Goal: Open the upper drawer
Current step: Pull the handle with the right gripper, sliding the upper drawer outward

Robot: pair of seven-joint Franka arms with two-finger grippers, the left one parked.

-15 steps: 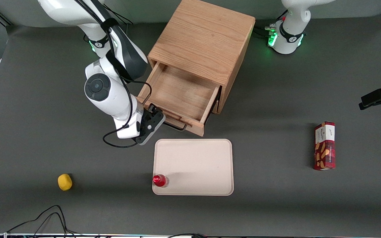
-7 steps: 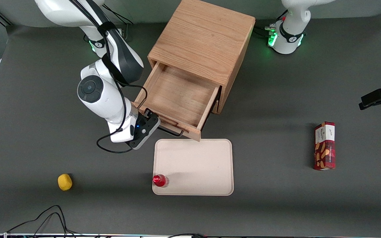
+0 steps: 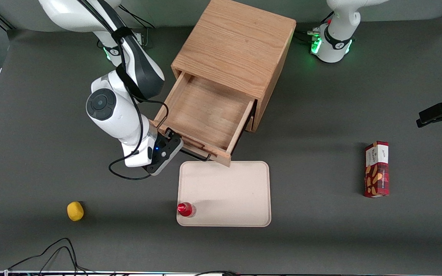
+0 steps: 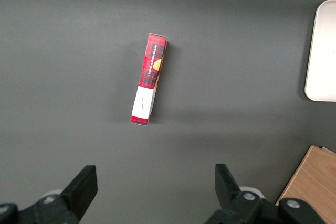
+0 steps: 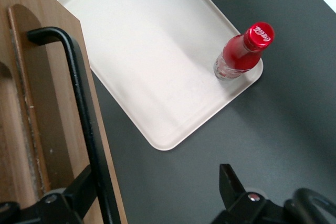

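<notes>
The right arm's black two-finger gripper (image 3: pixel 173 141) sits at the front of the light oak upper drawer (image 3: pixel 205 115), at the end of its black wire bar handle (image 3: pixel 196 154) nearer the working arm; its fingers stand spread, one on each side of the bar, not pinching it. The right wrist view shows the bar (image 5: pixel 84 114) running past one dark finger (image 5: pixel 79 195) while the other finger stands apart.

A small yellow rounded object (image 3: pixel 75 211) lies toward the working arm's end of the dark grey table (image 3: pixel 320 237). The upper drawer is pulled well out of the oak cabinet (image 3: pixel 236 46), its plain wooden tray exposed. Nearer the front camera lies a cream rectangular plastic tray (image 3: pixel 225 193), with a red-capped bottle (image 3: pixel 185 209) upright on its corner. A red patterned carton (image 3: pixel 376 169) lies toward the parked arm's end.
</notes>
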